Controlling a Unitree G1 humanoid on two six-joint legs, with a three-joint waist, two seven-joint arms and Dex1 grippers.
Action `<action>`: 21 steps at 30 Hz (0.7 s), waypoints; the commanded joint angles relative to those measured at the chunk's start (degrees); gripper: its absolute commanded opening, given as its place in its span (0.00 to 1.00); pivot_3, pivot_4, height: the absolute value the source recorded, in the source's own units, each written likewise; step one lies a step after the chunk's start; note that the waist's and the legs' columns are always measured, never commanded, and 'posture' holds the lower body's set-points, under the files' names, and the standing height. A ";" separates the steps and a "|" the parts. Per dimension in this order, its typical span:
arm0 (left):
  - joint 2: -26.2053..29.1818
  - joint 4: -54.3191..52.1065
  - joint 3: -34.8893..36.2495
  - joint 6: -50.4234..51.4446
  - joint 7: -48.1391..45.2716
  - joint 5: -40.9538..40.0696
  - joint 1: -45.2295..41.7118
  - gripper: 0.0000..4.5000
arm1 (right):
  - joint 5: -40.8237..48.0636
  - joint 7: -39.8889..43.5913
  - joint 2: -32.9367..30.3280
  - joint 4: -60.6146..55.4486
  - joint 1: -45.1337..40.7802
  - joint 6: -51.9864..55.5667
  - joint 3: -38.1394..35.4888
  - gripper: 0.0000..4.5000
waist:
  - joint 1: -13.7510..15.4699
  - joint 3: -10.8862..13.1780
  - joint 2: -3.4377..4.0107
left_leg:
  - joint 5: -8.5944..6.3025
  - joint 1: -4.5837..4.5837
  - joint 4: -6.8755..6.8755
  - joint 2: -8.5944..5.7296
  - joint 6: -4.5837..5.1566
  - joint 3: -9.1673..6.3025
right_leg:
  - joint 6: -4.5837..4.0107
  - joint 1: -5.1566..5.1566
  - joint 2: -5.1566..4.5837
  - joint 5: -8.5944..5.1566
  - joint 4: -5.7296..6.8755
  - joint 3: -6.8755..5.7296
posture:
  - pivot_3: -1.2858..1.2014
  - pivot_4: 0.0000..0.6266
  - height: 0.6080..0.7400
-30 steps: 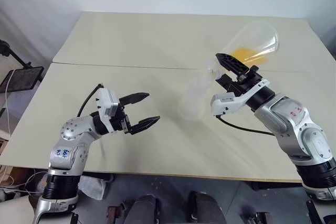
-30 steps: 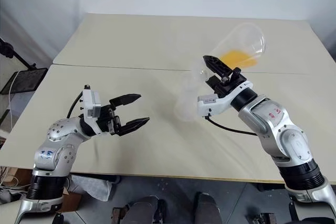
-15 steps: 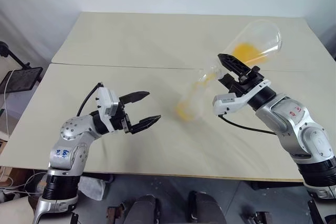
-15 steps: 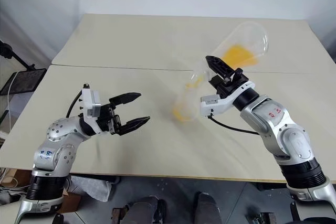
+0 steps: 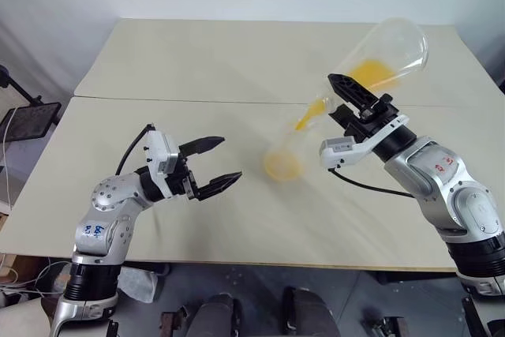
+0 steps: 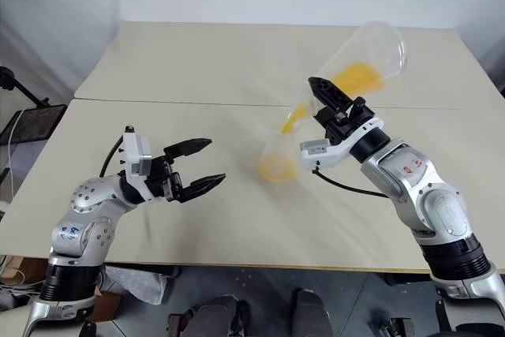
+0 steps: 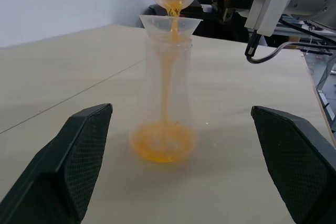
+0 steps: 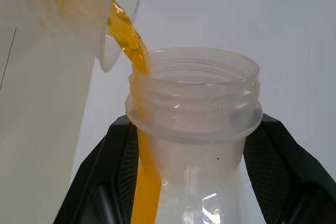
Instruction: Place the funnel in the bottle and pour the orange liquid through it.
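Two clear vessels, one funnel: right gripper pinches one tilted flask, orange liquid streaming through the funnel seated in the one upright bottle mid-table; left gripper spread, empty, beside it.

Left gripper spread wide, right gripper clamped tight.

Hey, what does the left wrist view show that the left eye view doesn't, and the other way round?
Left wrist: the funnel seated in the bottle, orange liquid streaming through it. Left eye: the whole tilted flask gripped by the right end effector, and the open left end effector apart from the bottle. Both: the bottle with orange liquid pooled at its bottom.
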 commanded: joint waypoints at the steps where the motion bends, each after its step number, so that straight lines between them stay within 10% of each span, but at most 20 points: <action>1: -0.16 -2.06 0.10 -0.84 0.15 -0.67 0.08 1.00 | -0.27 -1.51 -0.88 -0.95 -1.69 -0.34 -1.96 0.54 | 0.01 0.00 0.00 | 0.00 0.00 0.00 0.00 0.00 0.00 | 0.00 0.00 0.00 0.00 0.00 0.00 | 0.52 0.24 1.00; 21: -0.75 -2.25 -0.14 -0.87 0.42 -0.57 0.27 1.00 | -2.30 -2.79 -0.50 -0.50 -2.35 -1.63 -1.51 0.54 | 0.00 0.00 0.00 | 0.00 0.00 0.00 0.00 0.00 0.00 | 0.00 0.00 0.00 0.00 0.00 0.02 | 0.52 0.24 1.00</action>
